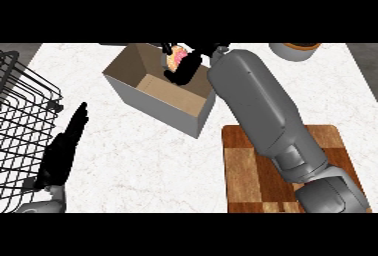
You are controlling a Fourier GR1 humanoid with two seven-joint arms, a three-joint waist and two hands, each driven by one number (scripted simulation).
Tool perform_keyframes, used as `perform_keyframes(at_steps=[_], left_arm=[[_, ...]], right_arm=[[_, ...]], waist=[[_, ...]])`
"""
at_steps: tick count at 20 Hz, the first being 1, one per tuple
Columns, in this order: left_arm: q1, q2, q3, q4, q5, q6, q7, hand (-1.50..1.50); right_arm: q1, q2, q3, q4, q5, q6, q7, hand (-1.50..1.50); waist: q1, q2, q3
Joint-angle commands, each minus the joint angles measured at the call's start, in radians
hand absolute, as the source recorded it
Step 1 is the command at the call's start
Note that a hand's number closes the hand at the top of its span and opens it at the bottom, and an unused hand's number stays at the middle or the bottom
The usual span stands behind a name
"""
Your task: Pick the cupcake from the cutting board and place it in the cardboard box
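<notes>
Head view: the right robot hand [187,69], fingers curled round the pink-frosted round cupcake [176,58], holds it over the far side of the open brown cardboard box [159,107], so the drop probably lies just below; the left robot hand [63,150] rests open, farther off

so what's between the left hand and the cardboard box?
Just bare counter between the left hand and the cardboard box, per the head view.
</notes>
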Motion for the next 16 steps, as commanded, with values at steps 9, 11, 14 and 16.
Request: perform_keyframes(at_steps=[9,11,14,16], left_arm=[[-0.059,-0.027,-0.042,0.039,-0.046,0.016,-0.009,0.00],[-0.081,-0.039,-0.031,0.070,-0.029,0.017,-0.017,0.00],[-0.066,-0.007,-0.020,0.017,-0.004,-0.025,0.015,0.00],[-0.091,-0.023,-0.036,0.047,-0.021,-0.014,0.014,0.00]], right_arm=[[-0.045,0.008,0.182,0.311,-0.174,-0.141,0.045,-1.50],[-0.075,0.008,0.202,0.323,-0.199,-0.148,0.046,-1.50],[-0.019,0.008,0.251,0.290,-0.279,-0.185,0.028,-1.50],[-0.057,0.008,0.214,0.304,-0.320,-0.192,0.010,-1.50]], waist=[[0.058,0.017,-0.001],[0.056,0.017,-0.001],[0.081,0.015,0.000],[0.084,0.023,-0.001]])
